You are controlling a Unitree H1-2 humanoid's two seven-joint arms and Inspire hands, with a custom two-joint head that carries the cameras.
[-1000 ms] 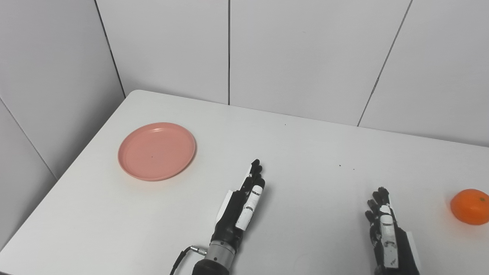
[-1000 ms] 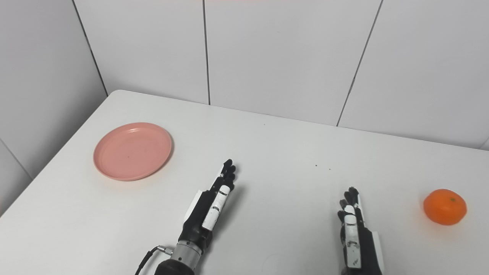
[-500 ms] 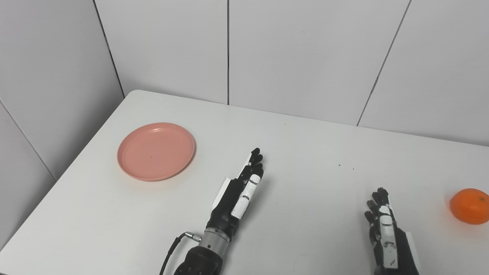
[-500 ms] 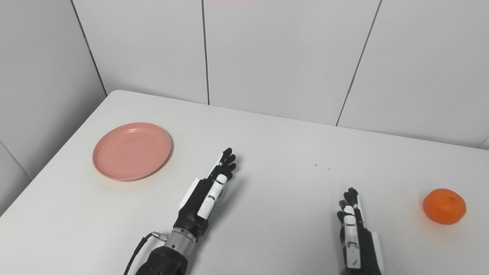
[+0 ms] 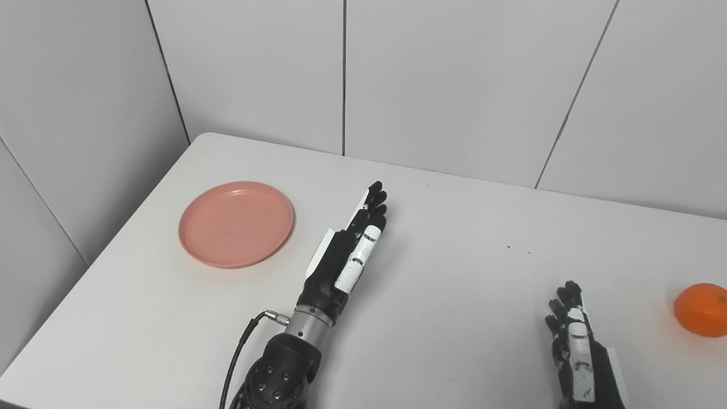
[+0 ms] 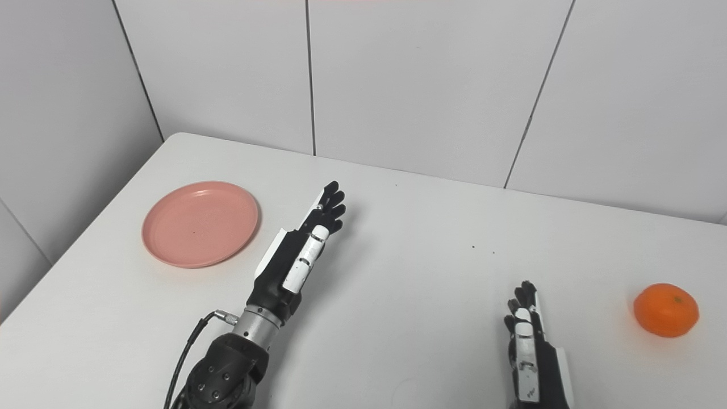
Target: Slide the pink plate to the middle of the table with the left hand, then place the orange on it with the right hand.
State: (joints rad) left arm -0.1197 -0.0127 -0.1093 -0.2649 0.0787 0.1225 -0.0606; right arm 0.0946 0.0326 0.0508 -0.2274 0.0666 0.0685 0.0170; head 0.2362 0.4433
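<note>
Nearest the camera, the right hand [image 5: 576, 346] sits low at the bottom right over the white table [image 5: 454, 318], fingers straight and only slightly apart, holding nothing, pointing away from the robot. The orange [image 5: 701, 310] rests on the table at the far right edge of view, level with that hand's fingertips and well apart from it, stem spot facing up. Left of centre, the left arm [image 5: 284, 369] comes in from the bottom with a black cable [image 5: 241, 352] looping off the wrist connector. The left hand [image 5: 346, 253] is stretched out flat and edge-on, fingers extended and close together, empty, pointing away from the robot and angled slightly to the right; can't tell whether it touches the surface. The pink plate [image 5: 236, 224] lies flat on the left side of the table, near the left edge, just left of the left hand but not touching it, with nothing on it. Behind the table, grey wall panels [image 5: 454, 85] with dark seams meet at the left corner.
</note>
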